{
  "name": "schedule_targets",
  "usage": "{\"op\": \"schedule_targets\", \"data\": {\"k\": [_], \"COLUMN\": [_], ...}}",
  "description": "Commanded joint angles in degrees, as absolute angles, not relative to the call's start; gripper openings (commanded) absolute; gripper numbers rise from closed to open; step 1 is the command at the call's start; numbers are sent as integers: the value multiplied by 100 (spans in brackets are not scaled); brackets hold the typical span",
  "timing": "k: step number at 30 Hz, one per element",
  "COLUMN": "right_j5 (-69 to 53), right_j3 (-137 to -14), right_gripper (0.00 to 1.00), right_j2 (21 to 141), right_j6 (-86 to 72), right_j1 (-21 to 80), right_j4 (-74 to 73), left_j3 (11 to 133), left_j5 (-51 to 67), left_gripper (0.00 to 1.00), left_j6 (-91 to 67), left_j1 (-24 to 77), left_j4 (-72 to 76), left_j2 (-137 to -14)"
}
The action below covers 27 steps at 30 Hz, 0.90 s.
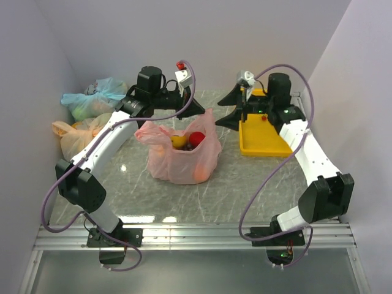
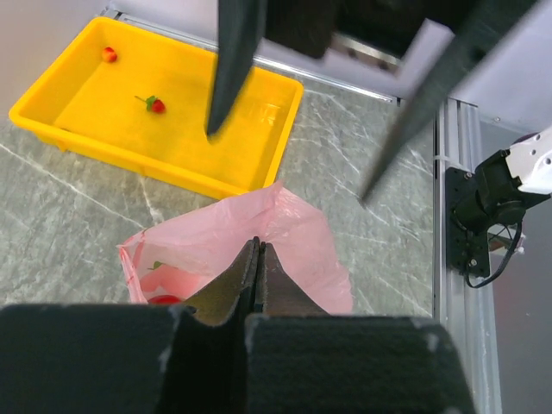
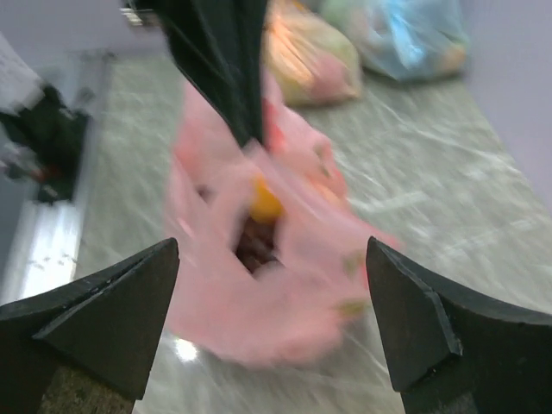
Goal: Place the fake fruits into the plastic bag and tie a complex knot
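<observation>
Pinching the bag rim, the left hand is pressed together; the right hand is spread, empty. Thin film likely slips; grip bunched rim opposite.

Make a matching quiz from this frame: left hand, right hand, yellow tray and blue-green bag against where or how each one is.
Things:
1. left hand
2. right hand
3. yellow tray
4. blue-green bag

Place or state:
A. far left corner of the table
B. open, holding nothing
C. shut on the top edge of the plastic bag
D. far right side, two small fruits inside

Pairs: 1-C, 2-B, 3-D, 4-A
</observation>
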<state>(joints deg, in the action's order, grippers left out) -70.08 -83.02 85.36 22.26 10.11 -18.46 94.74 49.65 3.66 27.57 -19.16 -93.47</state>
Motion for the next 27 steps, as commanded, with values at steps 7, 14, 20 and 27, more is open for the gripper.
{"op": "schedule_targets", "data": {"k": [7,14,20,27], "right_j5": [-6751,-6609,-6662,-6539], "right_j3": [-7893,-7384,-6426,-5590], "right_gripper": [97,54,47,29], "right_j2": [8815,9351,9483,9765], "right_j6": [124,204,-395,-1080], "right_j1": [1872,1881,1986,2083], "right_j4": [825,1218,2187,3286], "left_j3": [9712,9703,9659,9650], "left_j5": [4896,4764,4456,4263], "left_gripper": [0,0,0,0], "left_j6": [229,-298,-615,-503], "left_j1": [2777,2760,2751,2698], "left_j4": [-1802,-1389,-1266,-1501], "left_j2": [-9185,-8912,-8772,-8736]}}
